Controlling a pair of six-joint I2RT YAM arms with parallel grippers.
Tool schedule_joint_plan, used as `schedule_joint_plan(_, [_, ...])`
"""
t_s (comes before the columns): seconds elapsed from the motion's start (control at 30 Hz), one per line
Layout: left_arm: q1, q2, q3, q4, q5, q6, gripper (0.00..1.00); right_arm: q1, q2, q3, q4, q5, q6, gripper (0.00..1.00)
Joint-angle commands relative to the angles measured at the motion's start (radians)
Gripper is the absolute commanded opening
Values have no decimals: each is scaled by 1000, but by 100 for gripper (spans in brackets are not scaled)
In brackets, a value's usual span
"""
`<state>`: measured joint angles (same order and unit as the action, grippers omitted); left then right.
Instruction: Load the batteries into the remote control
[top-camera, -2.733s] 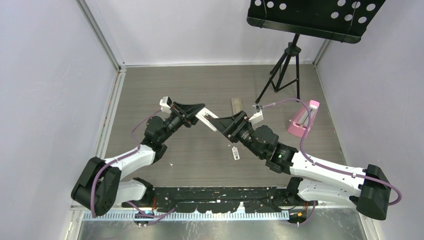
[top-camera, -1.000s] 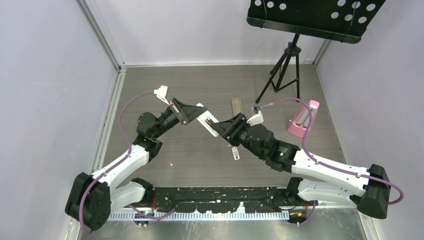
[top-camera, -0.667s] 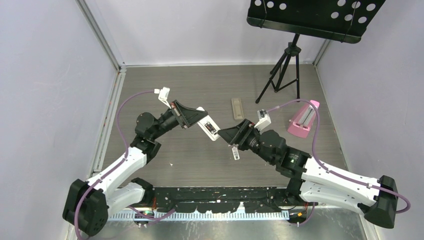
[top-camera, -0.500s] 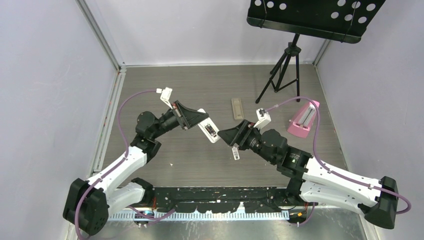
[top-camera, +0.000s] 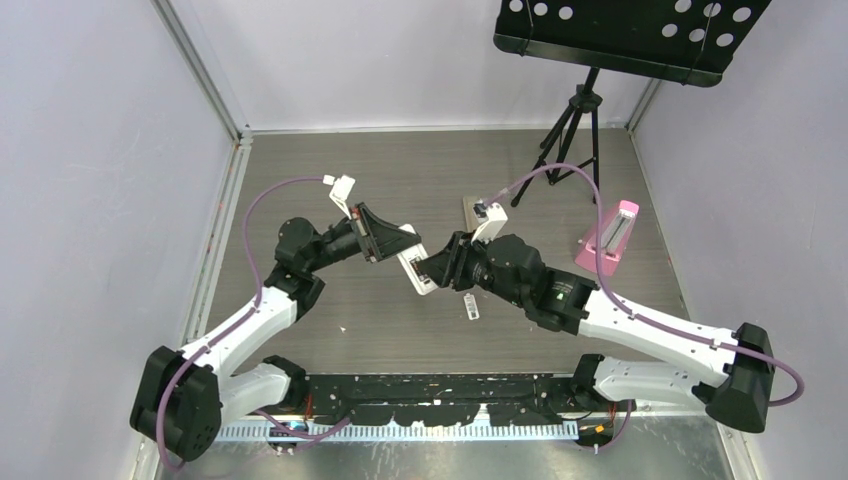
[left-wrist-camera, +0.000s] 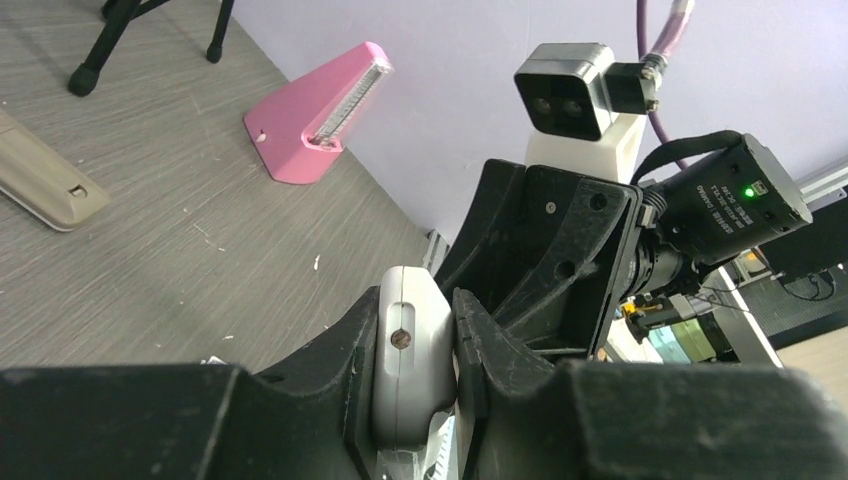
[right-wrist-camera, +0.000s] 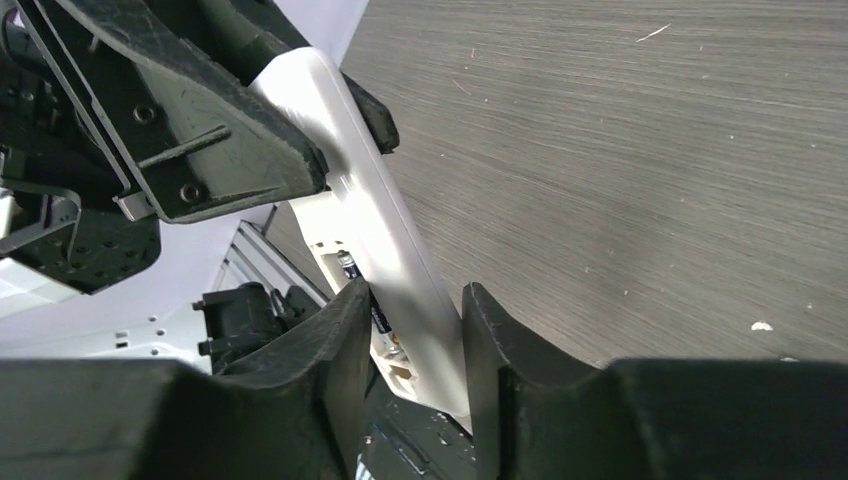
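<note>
A drop is the main thing that could go wrong here. The remote control is held up in the air, above the middle of the tabletop. If it is pulled or turned in different ways by the two grippers, it may be twisted out of one grip and dropped.

The batteries could also be lost. They are seen in the dark recess on one side of the remote control, and no lid is seen over them. If the bar is tipped with the recess facing down, they may fall out. If a finger is slid along the recess, one may be knocked loose. How many are in place cannot be told.

The far end of the remote control is clamped tight in the left gripper. The near end lies inside the right gripper, with one finger on each side of the white bar. The fingers are set narrow and very close to the bar. Whether it is pressed by them or only hugged cannot be told. The batteries lie just beside one of these fingers.
</note>
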<state>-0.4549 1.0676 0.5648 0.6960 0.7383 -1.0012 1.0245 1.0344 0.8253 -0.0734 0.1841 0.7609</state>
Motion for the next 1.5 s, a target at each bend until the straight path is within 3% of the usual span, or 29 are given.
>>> schedule_joint_plan(0.0, [-2,-6,36,61,39,3,0,-1,43,70,-30,24,-23,35])
schedule_joint_plan(0.3, [-3,-27,38,52,61,12,0,-3,82,63,-66,127,71,26])
schedule_joint_plan(0.37, [-2,-28,37,29,49,29,0,-3,92,71,-81,120,65,31])
schedule_joint_plan(0.5, [-2,-41,33,-124,-25,120,0,-3,67,71,-113,87,28,52])
schedule_joint_plan(0.67, [-2,-74,21,-433,-257,263,0,-3,2,45,-184,57,-24,68])
schedule_joint_plan(0.77, [-2,-77,-9,-498,-349,279,0,-4,6,59,-314,118,-39,75])
schedule_joint_plan(1.0, [-2,-45,-83,-440,-414,192,0,-6,159,91,-560,263,-37,74])
schedule_joint_plan(1.23, [-1,-84,-97,-437,-473,177,0,-57,374,124,-548,289,-59,73])
schedule_joint_plan(1.47, [-1,-142,-86,-486,-485,198,0,-126,529,142,-478,209,-58,68])
